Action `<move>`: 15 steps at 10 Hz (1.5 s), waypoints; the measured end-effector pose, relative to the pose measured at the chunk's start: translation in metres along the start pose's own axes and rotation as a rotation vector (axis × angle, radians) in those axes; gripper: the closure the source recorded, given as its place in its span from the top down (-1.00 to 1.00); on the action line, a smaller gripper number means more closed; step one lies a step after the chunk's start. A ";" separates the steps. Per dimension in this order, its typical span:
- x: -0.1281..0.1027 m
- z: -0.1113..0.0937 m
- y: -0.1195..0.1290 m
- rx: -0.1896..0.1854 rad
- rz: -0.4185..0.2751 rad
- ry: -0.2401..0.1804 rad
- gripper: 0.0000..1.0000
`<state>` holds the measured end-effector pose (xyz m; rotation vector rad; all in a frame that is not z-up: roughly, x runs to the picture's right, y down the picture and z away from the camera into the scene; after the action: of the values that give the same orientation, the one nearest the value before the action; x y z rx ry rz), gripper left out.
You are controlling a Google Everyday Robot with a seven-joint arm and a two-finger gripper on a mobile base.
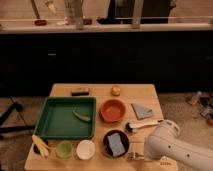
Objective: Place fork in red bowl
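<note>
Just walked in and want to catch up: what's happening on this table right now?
A white robot arm reaches in from the front right. Its gripper, shut, sits low at the front edge of the table beside the dark bowl, where the fork shows. Whether it grips the fork is unclear. The red bowl holds no fork yet.

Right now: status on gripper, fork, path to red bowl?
Gripper shut, hidden under arm, table near-right corner. Fork tip showing beside dark bowl, hold unconfirmed. White-handled utensil lies between it and red bowl.

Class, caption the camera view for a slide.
Shut gripper beside the fork at the front of the table, red bowl beyond.
</note>
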<state>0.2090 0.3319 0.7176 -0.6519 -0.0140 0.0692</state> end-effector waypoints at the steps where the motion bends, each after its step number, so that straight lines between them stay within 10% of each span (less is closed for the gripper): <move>1: 0.001 -0.005 -0.002 0.010 0.002 0.004 -1.00; 10: 0.048 -0.025 -0.032 0.063 0.076 0.105 -1.00; 15: 0.017 -0.070 -0.034 0.144 0.035 0.084 -1.00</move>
<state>0.2305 0.2636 0.6822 -0.5108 0.0831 0.0755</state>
